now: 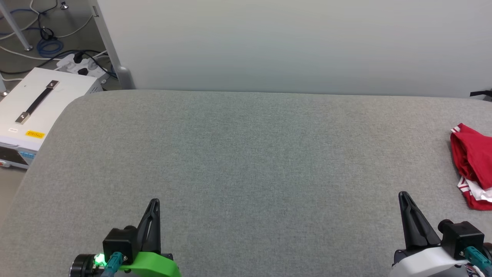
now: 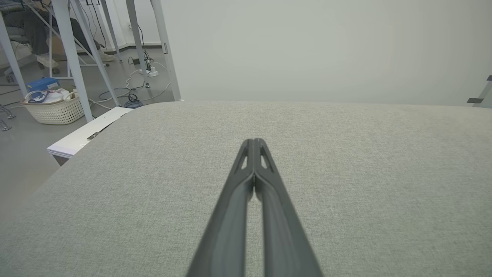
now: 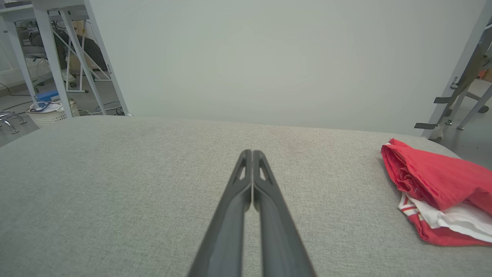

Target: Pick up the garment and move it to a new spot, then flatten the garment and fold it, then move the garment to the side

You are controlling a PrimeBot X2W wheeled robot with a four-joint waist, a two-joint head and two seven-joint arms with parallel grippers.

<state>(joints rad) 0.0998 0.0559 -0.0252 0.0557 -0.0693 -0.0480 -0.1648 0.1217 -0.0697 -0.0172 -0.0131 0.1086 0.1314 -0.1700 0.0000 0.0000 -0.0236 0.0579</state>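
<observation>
Garment lies bunched at the table's right side, a red heap with white cloth and striped trim showing at its near end. The head view's edge cuts it off, so I cannot see how far it runs. In the right wrist view it reads as loose layers, red over white. No lettering or number shows, so I cannot tell front from back, nor a rough fold from a plain crumple. A shirt lying off to the side like this would suit one waiting to be fetched as well as one folded and set aside, so I call it neither.

Left fingers and right fingers hang well above the table's near part, tips pointing toward its far edge. Each pair is pressed together with nothing between them. I judge this a parked pose that keeps both arms off the cloth. The right fingers are the nearer pair to the garment, yet well apart from it.

Off the table's far left corner a white case with a black handle stands on the floor among cables, its side nearest the table hidden behind that corner. A pale panel along the table's far edge blocks whatever lies beyond.
</observation>
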